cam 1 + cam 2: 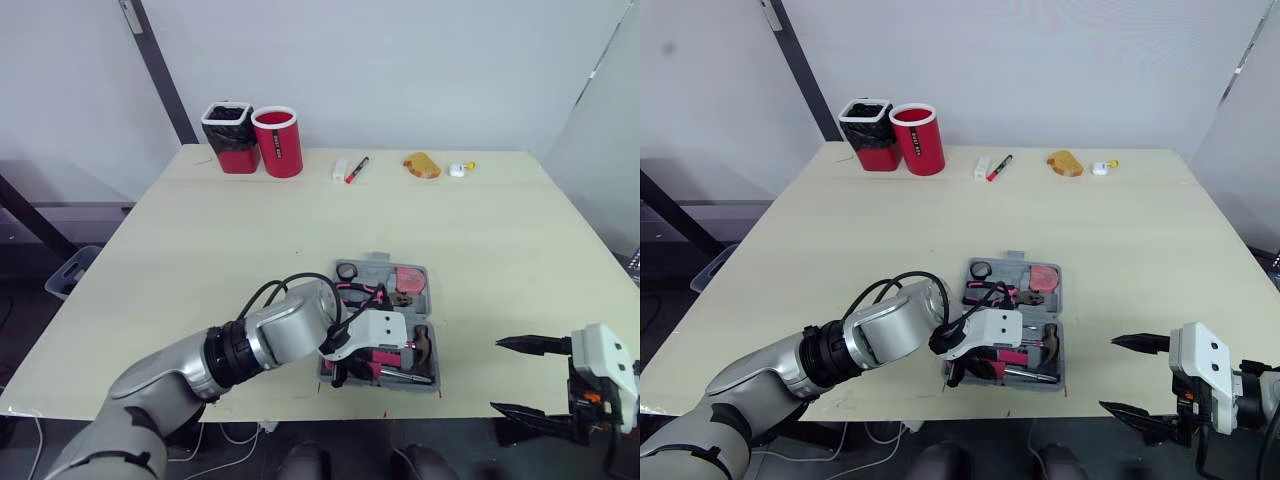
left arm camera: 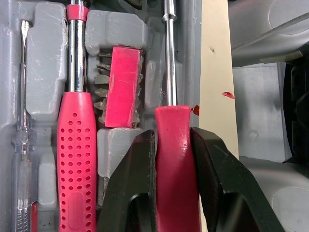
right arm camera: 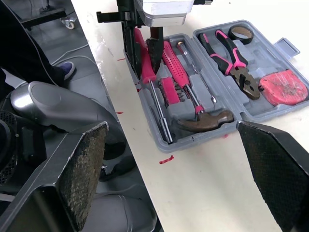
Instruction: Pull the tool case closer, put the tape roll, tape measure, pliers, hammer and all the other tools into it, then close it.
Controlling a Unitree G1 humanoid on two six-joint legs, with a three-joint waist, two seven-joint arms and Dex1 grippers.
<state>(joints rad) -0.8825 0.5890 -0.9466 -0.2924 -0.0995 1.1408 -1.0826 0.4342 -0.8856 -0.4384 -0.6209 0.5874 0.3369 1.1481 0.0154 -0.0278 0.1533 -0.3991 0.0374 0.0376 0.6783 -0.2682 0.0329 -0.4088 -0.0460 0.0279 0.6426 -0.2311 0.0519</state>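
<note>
The grey tool case (image 3: 270,58) lies open near the table's front edge. In it are the tape roll (image 3: 240,33), pliers (image 3: 227,48), pink tape measure (image 3: 282,87), hammer (image 3: 203,121), a clear-handled screwdriver (image 2: 77,145) and a bit holder (image 2: 120,87). My left gripper (image 2: 171,135) reaches into the case's front left corner, shut on the pink handle of a second screwdriver (image 3: 159,111). That screwdriver lies along the case's outer slot. My right gripper (image 1: 496,376) hangs open past the table's front right edge, holding nothing.
At the table's far edge stand a red cup (image 1: 278,141) and a black-lined bin (image 1: 231,137). Also there are a marker (image 1: 357,169), a white block (image 1: 340,170), an orange object (image 1: 421,165) and a small white item (image 1: 457,170). Bare tabletop surrounds the case.
</note>
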